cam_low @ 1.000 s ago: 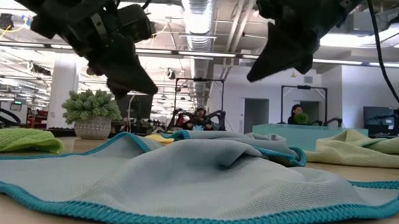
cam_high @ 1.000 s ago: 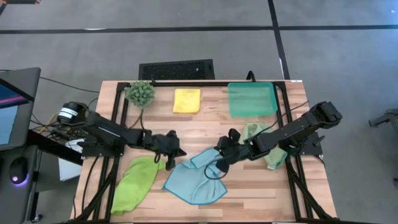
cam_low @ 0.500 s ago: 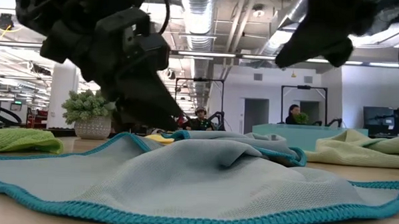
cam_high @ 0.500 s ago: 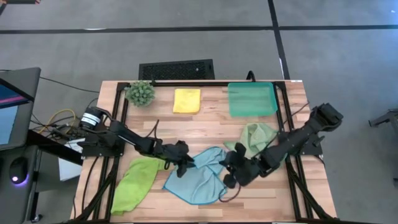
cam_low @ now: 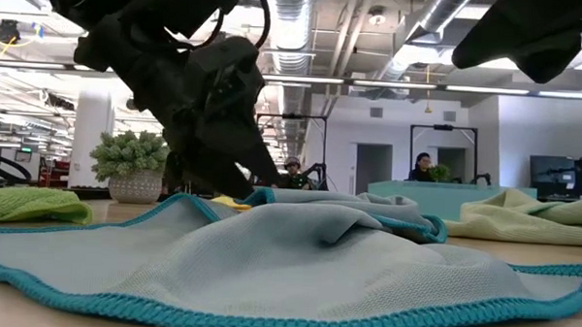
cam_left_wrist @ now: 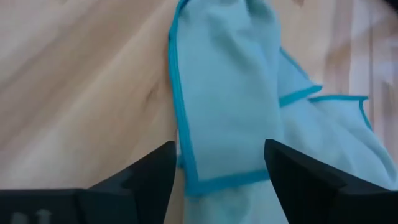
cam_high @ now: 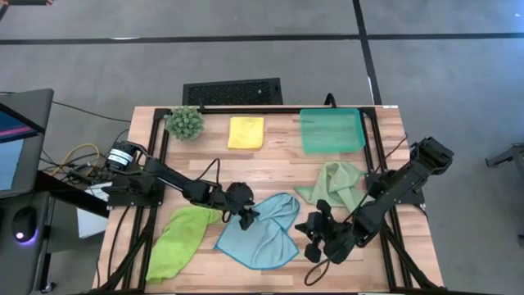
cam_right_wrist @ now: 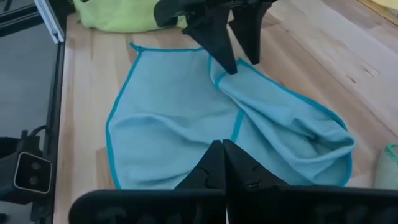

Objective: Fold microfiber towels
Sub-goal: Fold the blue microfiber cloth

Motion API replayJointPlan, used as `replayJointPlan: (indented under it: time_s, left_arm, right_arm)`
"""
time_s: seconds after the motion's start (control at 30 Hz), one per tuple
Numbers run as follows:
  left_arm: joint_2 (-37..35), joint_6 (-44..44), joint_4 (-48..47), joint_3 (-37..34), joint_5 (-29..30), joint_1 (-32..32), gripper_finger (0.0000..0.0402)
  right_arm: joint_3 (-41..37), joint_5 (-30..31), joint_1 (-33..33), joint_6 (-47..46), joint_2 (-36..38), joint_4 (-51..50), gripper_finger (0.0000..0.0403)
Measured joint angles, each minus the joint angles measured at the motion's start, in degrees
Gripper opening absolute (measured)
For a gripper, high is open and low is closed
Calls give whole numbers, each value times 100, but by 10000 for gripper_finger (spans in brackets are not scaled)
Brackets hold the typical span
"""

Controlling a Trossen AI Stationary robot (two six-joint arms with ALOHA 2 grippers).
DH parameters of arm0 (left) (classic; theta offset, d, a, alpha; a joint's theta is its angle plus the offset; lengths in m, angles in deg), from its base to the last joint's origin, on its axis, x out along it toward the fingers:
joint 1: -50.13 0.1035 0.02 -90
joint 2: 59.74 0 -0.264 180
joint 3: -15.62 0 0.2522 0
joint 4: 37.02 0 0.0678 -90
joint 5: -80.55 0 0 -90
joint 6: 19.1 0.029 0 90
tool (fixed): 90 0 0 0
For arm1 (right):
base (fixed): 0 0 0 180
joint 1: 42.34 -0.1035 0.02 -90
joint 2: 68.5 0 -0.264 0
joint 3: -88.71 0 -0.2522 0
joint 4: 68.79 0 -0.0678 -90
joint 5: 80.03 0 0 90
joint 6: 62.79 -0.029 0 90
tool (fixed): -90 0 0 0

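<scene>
You are looking at a light blue towel [cam_high: 262, 233] lying crumpled near the front edge of the table [cam_high: 278, 168], its long axis running diagonally from the front-left toward the centre, with a folded-over flap at its far end. Your left gripper [cam_high: 245, 216] is hovering over that towel's far-left edge with its fingers [cam_left_wrist: 149, 177] spread apart and nothing between them; the left wrist view is showing the teal-hemmed flap lying flat between them, which the overhead view cannot resolve. Your right gripper [cam_high: 312, 243] is sitting just beside the towel's right edge, over bare wood near the front, fingers pressed together and empty. The lime green towel [cam_high: 178, 239] is bunched at the front-left, reaching the table's left rail. The pale sage towel [cam_high: 337, 182] is lying rumpled toward the right edge. Open wood is stretching across the middle. At the far edge, the folded yellow towel [cam_high: 246, 132] is sitting between the small plant [cam_high: 185, 123] and the teal tray [cam_high: 332, 130].
</scene>
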Motion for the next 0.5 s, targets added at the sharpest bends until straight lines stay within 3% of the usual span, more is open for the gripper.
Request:
replayJointPlan:
  time_s: [0.2,0.5]
  left_arm:
    - [0,-182,-564,7,8,-2,227]
    - [0,-52,-238,7,-193,0,223]
  right_arm:
    - [-2,-2,-2,-148,0,2,7]
    - [-2,1,-2,-157,0,22,7]
